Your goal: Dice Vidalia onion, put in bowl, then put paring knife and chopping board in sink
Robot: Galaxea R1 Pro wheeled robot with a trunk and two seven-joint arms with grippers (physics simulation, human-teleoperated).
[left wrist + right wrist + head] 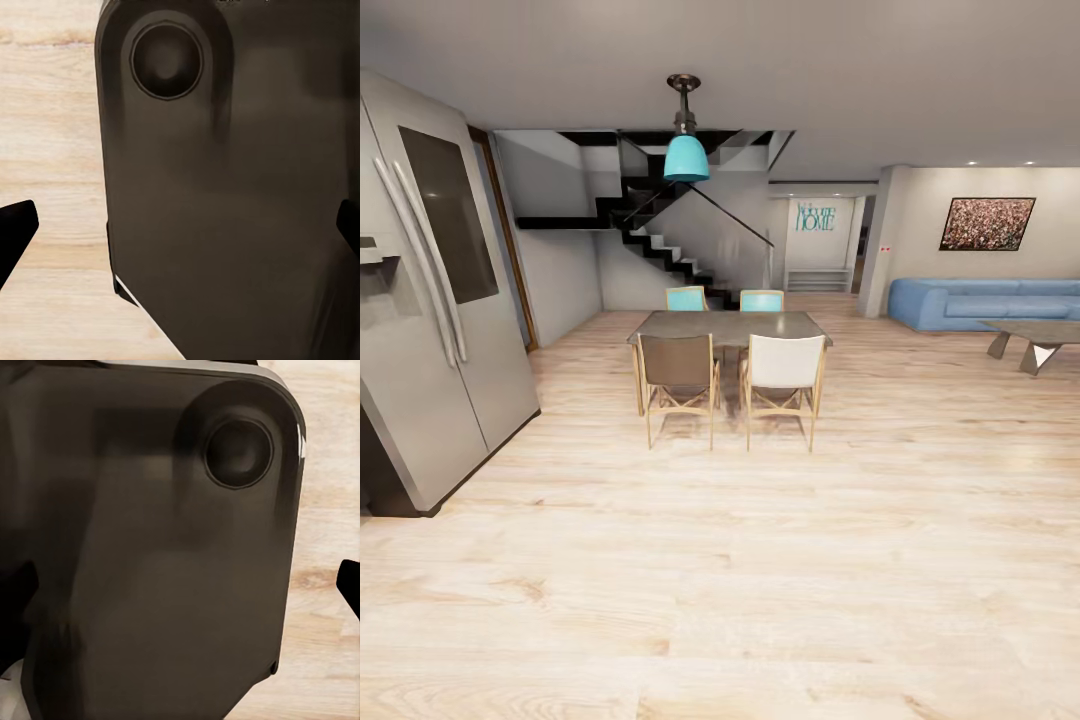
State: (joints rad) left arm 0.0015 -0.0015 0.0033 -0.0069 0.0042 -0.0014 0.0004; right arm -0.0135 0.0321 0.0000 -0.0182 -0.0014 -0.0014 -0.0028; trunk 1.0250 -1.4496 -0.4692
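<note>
The Vidalia onion, sink, chopping board, paring knife, bowl and countertop are out of view. My left gripper (180, 225) hangs open over the light wood floor (52, 150), its black fingertips (16, 225) far apart with nothing between them. A dark rounded panel (240, 195) with a round disc lies beneath it. My right gripper (180, 589) is open too, above a similar dark panel (150, 547) and floor (330, 510).
A tall steel fridge (430, 300) stands at the left. Ahead is a dining table (728, 327) with several chairs (784, 372) under a teal pendant lamp (686, 155). Behind are black stairs (650, 235); a blue sofa (980, 302) and low table (1035, 340) sit at the right. Wood floor (760, 580) stretches in front.
</note>
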